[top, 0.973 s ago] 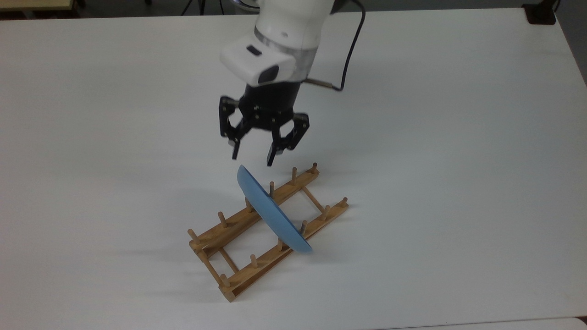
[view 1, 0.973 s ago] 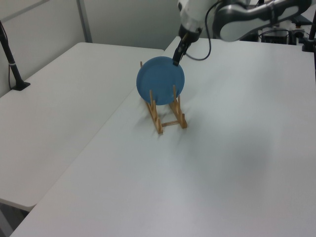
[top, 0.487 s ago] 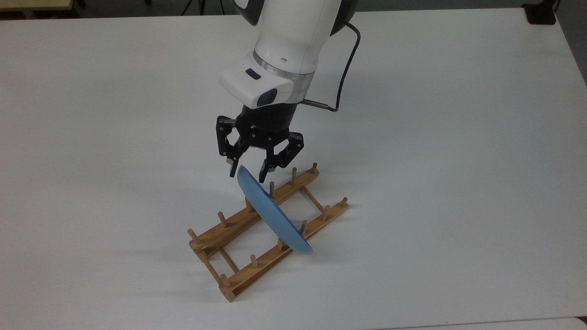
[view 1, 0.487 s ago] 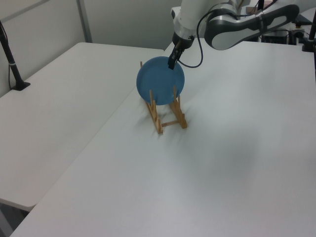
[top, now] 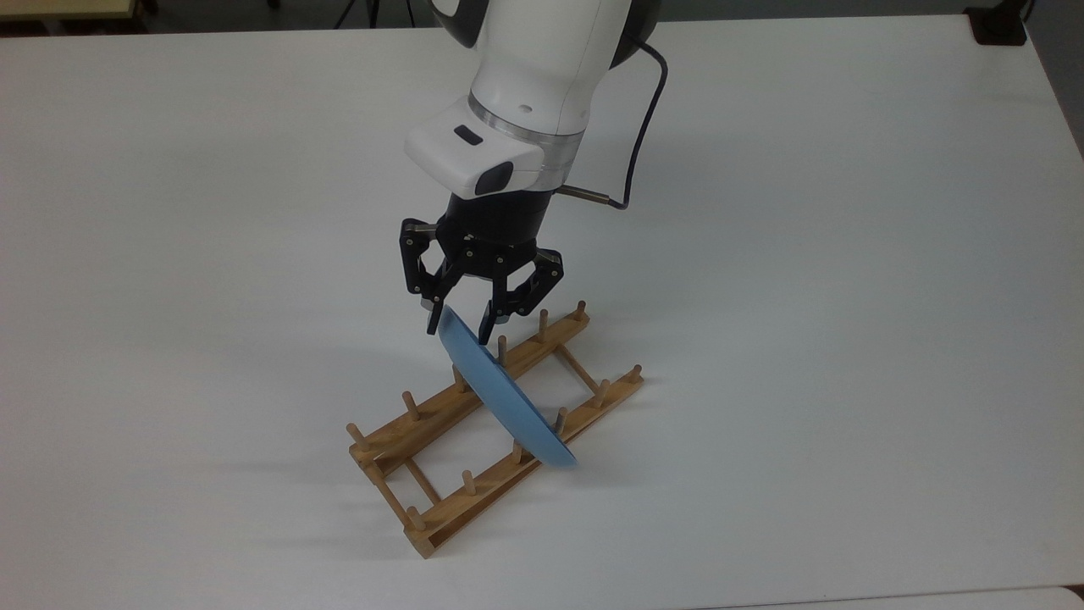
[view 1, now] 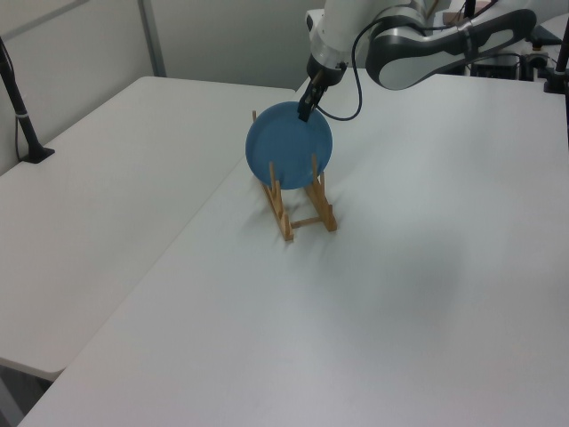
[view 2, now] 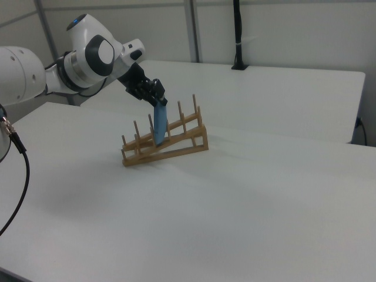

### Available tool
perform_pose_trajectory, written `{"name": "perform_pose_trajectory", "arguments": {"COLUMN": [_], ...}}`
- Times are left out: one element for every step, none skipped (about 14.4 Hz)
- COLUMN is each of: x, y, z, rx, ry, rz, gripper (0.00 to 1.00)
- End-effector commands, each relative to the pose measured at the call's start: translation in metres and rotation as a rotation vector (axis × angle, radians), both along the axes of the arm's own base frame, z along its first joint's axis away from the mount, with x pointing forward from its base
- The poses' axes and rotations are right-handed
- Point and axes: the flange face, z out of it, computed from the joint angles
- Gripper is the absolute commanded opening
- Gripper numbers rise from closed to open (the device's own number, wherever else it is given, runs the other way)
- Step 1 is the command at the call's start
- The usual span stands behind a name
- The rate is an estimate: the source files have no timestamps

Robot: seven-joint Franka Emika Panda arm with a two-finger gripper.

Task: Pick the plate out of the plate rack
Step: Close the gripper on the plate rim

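The light-blue plate [top: 500, 394] stands on edge in the wooden plate rack [top: 483, 500], leaning between the pegs near the rack's middle. My gripper [top: 460, 326] hangs from above at the plate's top rim. It is open, with one finger on each side of the rim and a gap still showing. In the left view the plate [view 1: 286, 147] faces the camera, the rack [view 1: 283, 222] sits below it, and the gripper [view 1: 305, 114] is at its upper right edge. In the right view the gripper [view 2: 160, 104] sits atop the edge-on plate [view 2: 159, 126] in the rack [view 2: 176, 151].
The rack stands on a wide white table [top: 847, 339]. A black cable [top: 644, 110] trails from the wrist. A black block [top: 995, 25] sits at the table's far right corner. A second table [view 1: 107, 178] adjoins in the left view, with a black post [view 1: 22, 116].
The gripper came down from above the plate until its fingers straddle the top rim, and the fingers have narrowed. Plate and rack have not moved.
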Motion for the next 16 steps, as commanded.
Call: {"name": "perform_pose_trajectory", "arguments": {"x": [0.002,0.002,0.002,0.002,0.002,0.002,0.003,0.002,0.002,0.003,0.003,0.002,0.002,0.001,-0.002,-0.004], "y": [0.003,0.003,0.004,0.004,0.002,0.002,0.001,0.0,-0.001,-0.002,-0.002,-0.003,-0.004,-0.007,-0.008,-0.008], "z": [0.005,0.005,0.003,0.003,0.004,0.004,0.004,0.005,0.006,0.006,0.006,0.007,0.011,0.018,0.03,0.037], "rx": [-0.013,-0.02,-0.033,-0.039,-0.042,-0.042,-0.042,-0.045,-0.049,-0.055,-0.056,-0.056,-0.057,-0.056,-0.053,-0.052], "ry": [-0.031,-0.032,-0.029,-0.03,-0.032,-0.032,-0.032,-0.033,-0.035,-0.036,-0.036,-0.037,-0.042,-0.051,-0.068,-0.076], "rz": [-0.005,-0.003,0.003,0.005,0.004,0.005,0.004,0.004,0.004,0.004,0.006,0.004,0.005,0.002,-0.001,-0.002], "gripper": [0.42,0.37,0.24,0.15,0.1,0.08,0.05,0.0,0.0,0.0,0.0,0.0,0.0,0.0,0.0,0.0]}}
